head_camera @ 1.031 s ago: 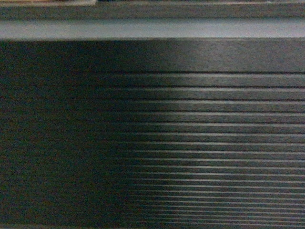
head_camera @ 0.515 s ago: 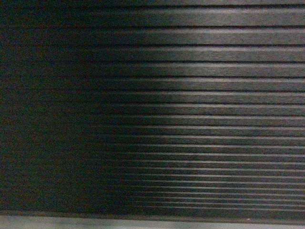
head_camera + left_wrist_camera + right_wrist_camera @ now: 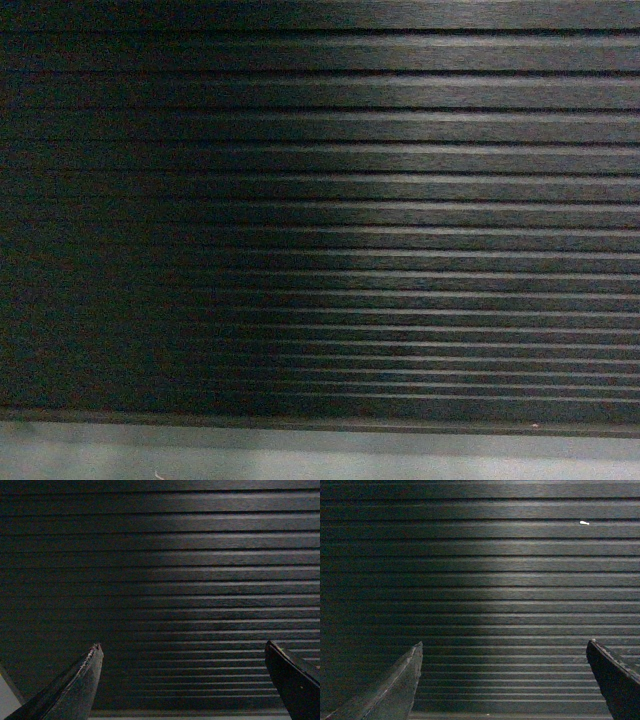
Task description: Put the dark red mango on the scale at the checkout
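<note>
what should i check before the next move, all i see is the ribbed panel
1. Dark red mango in view: not ok, no camera shows it.
2. Scale in view: not ok, only the checkout's ribbed front panel fills the head view, with a pale floor strip at the bottom.
3. Left tool open and empty: ok, fingers spread wide, nothing between them.
4. Right tool open and empty: ok, same spread, nothing held.
5. Clearance to the panel: cannot tell, both wrist views face it head-on.
6. Counter top visible for aiming: not ok, no view shows it; the head camera probably has to tilt up first.
</note>
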